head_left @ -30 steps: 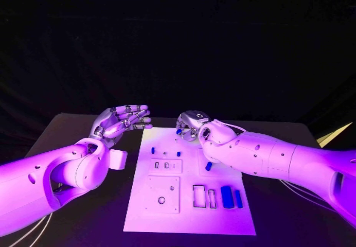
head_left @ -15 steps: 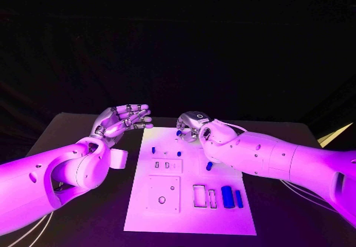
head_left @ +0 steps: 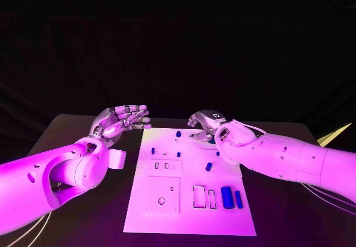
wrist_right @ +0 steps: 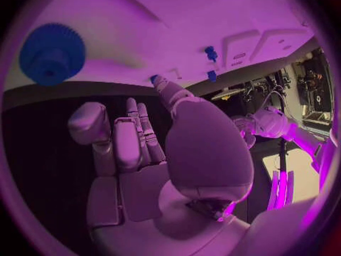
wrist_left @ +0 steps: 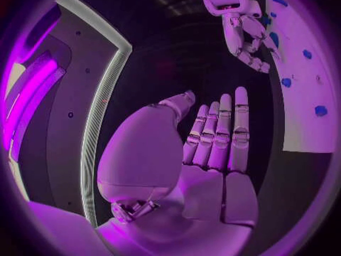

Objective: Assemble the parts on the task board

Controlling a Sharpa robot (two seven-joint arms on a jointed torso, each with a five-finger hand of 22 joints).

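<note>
1. I am viewing the task board (head_left: 189, 206) lying flat in the middle of the black table (head_left: 67, 134), its long side running away from the robot.
2. I am seeing two upright blue bars (head_left: 231, 197) standing side by side at the board's near right, next to two empty rectangular slots (head_left: 202, 196).
3. I am seeing one small blue piece (head_left: 208, 166) lying near the board's centre, to the right of a raised square plate with two small slots (head_left: 165, 165).
4. I am seeing two small blue pegs (head_left: 153, 151) standing further back, and another blue peg (head_left: 178, 134) standing near the far edge, just beside the right hand.
5. In the right wrist view I am seeing a blue toothed gear (wrist_right: 52, 53) lying on the board close to that hand's fingertips; I cannot tell whether they are touching it.
6. I am holding the right hand (head_left: 208, 123) over the board's far right corner. Its fingers are curled with nothing between them.
7. I am holding the left hand (head_left: 119, 122) above the table, just off the board's far left corner. Its fingers are extended, close together and slightly curled, gripping nothing.
</note>
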